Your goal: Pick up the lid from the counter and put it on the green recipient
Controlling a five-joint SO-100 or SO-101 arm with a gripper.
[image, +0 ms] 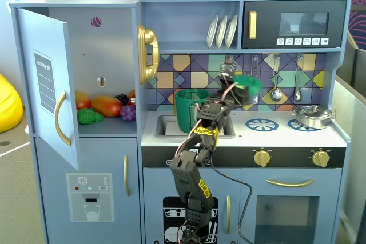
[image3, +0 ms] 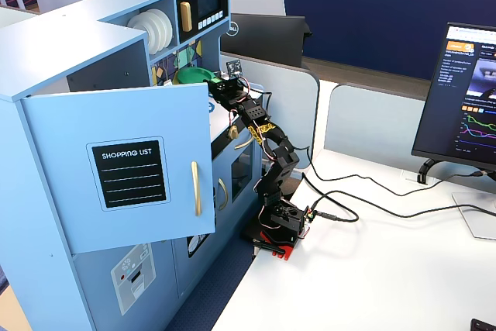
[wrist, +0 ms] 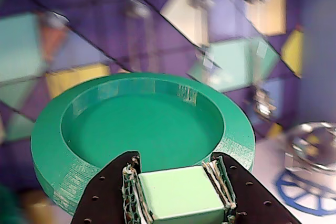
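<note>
My gripper (wrist: pixel 177 177) is shut on the pale green square knob (wrist: pixel 178 198) of the lid (wrist: pixel 142 124), a round green disc that fills the wrist view. In a fixed view the lid (image: pixel 247 82) hangs in the air in front of the tiled back wall, above the counter (image: pixel 286 136), with the gripper (image: pixel 235 86) at its left. The green recipient (image: pixel 191 110), a tall dark green pot, stands in the sink, below and to the left of the lid. From the side view the lid (image3: pixel 194 75) shows under the upper shelf.
A silver pan (image: pixel 312 116) sits on the right burner, and a blue burner ring (image: pixel 262 124) lies beside the sink. Ladles (image: pixel 276 92) hang on the back wall. The fridge door (image: pixel 48 84) stands open at the left, with toy fruit (image: pixel 106 106) inside.
</note>
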